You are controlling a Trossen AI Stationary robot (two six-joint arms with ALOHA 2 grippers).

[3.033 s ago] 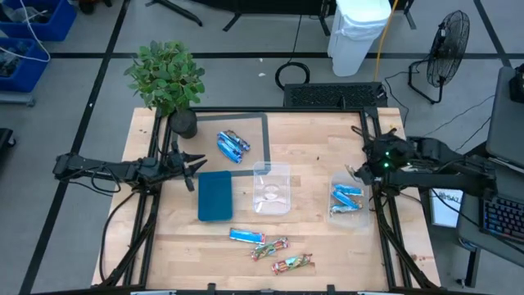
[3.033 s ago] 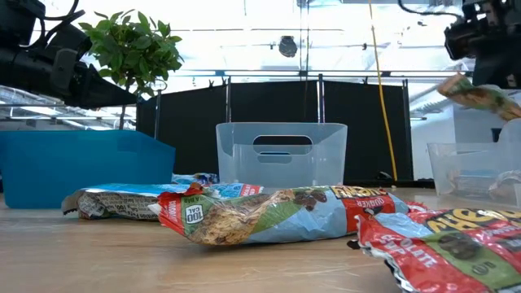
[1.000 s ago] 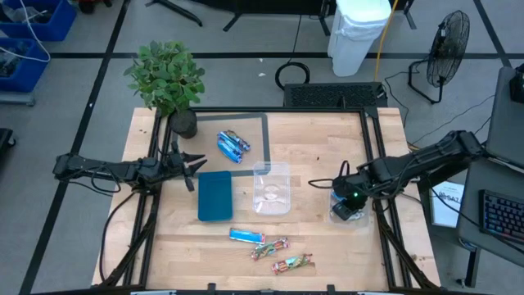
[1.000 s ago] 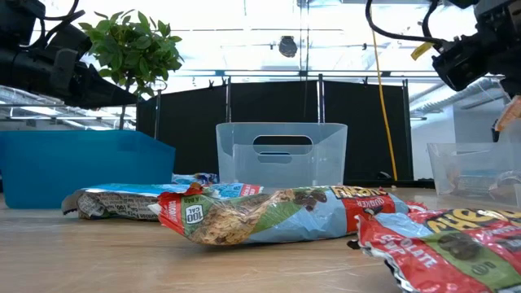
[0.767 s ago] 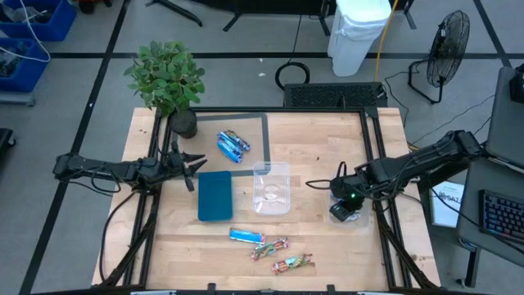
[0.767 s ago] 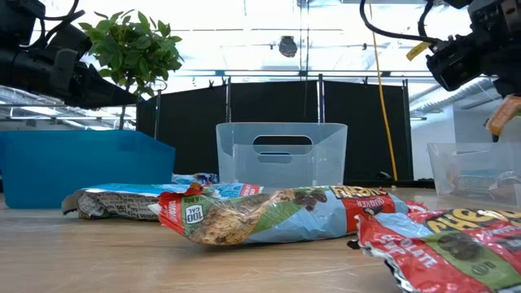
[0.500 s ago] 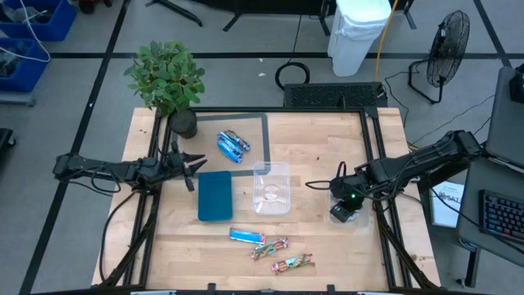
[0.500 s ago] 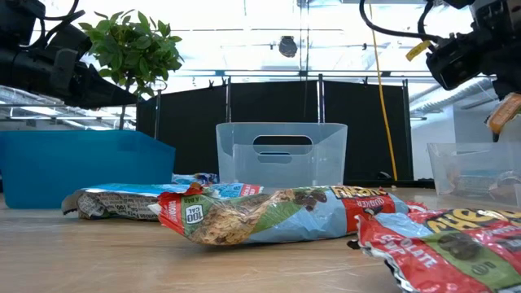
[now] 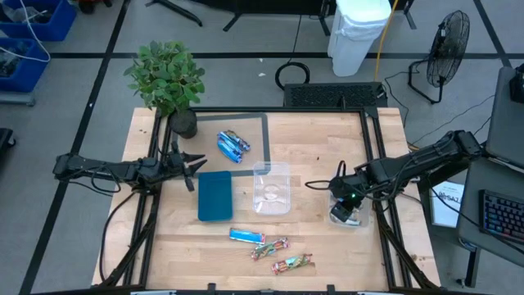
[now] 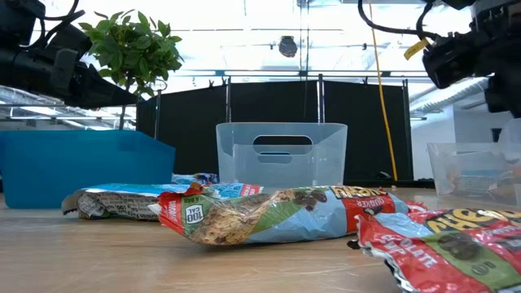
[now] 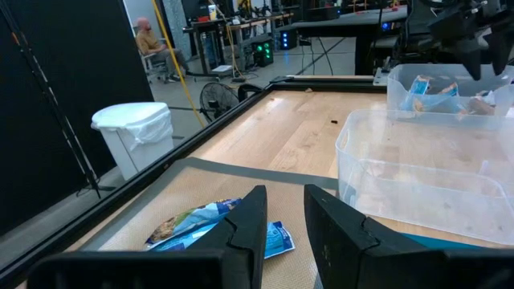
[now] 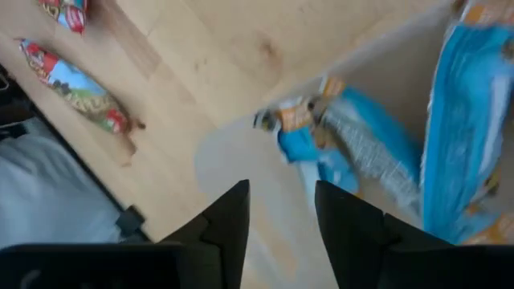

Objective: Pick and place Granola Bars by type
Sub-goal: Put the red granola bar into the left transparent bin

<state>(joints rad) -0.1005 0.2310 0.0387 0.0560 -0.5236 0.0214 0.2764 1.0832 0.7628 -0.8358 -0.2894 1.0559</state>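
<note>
My right gripper [image 9: 344, 210] hangs open over the clear tub [image 9: 350, 215] at the table's right, pointing steeply down, with nothing between its fingers [image 12: 281, 213]. Light blue-and-white granola bars [image 12: 357, 144] lie on that tub's floor. Two dark blue bars [image 9: 232, 145] lie on the grey mat at the far side. One light blue bar [image 9: 246, 237] and two red multicoloured bars [image 9: 269, 247] lie flat on the wood near the front edge. My left gripper [image 9: 193, 170] waits at the left, open and holding nothing, beside the teal tray [image 9: 215, 195].
An empty clear tub [image 9: 271, 187] stands mid-table between the teal tray and the right tub. A potted plant [image 9: 168, 80] sits at the far left corner. Black frame rails [image 9: 377, 156] run along the table's sides. Bare wood lies between the tubs and the near bars.
My right gripper has opened over the right tub and rolled a little at the wrist. The bar that it held, seen at its fingers in the low view, has dropped out of them and no longer shows there.
</note>
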